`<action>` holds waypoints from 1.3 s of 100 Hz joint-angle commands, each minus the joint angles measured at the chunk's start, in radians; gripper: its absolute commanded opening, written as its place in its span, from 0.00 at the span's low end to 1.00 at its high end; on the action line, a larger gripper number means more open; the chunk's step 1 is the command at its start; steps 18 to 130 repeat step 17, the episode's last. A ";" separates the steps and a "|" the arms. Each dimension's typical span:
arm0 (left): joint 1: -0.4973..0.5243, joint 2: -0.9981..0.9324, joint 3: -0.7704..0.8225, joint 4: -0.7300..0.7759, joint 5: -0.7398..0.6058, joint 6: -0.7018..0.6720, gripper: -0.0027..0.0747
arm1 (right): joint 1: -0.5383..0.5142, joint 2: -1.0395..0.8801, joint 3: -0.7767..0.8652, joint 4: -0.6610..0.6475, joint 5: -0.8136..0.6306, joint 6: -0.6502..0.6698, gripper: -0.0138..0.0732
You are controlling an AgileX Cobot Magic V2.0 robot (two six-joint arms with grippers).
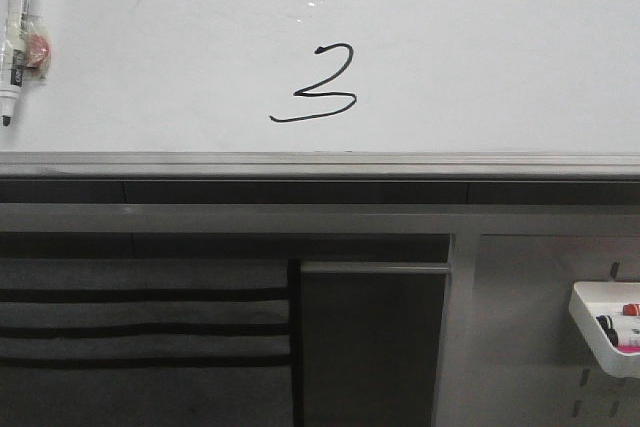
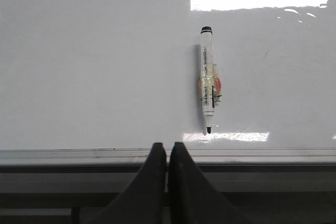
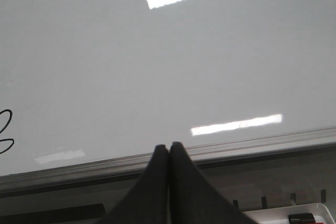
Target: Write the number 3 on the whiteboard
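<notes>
The number 3 (image 1: 318,84) sits on the whiteboard (image 1: 480,57), apart from both closed grippers (image 2: 167,153) (image 3: 168,153)

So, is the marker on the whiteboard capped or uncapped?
Uncapped. The marker hangs upright on the whiteboard, its bare dark tip pointing down; no cap covers it.

Right gripper (image 3: 168,148) fingers pressed together at 6 o'clock, before whiteboard (image 3: 157,66); number 3 (image 3: 5,132) partly visible at 9 o'clock.
</notes>
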 commanded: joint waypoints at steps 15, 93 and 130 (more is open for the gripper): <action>0.002 -0.031 0.003 0.001 -0.080 -0.008 0.01 | -0.004 -0.023 0.019 -0.016 -0.086 0.002 0.07; 0.002 -0.031 0.003 0.001 -0.080 -0.008 0.01 | -0.004 -0.023 0.019 -0.016 -0.086 0.002 0.07; 0.002 -0.031 0.003 0.001 -0.080 -0.008 0.01 | -0.004 -0.023 0.019 -0.016 -0.086 0.002 0.07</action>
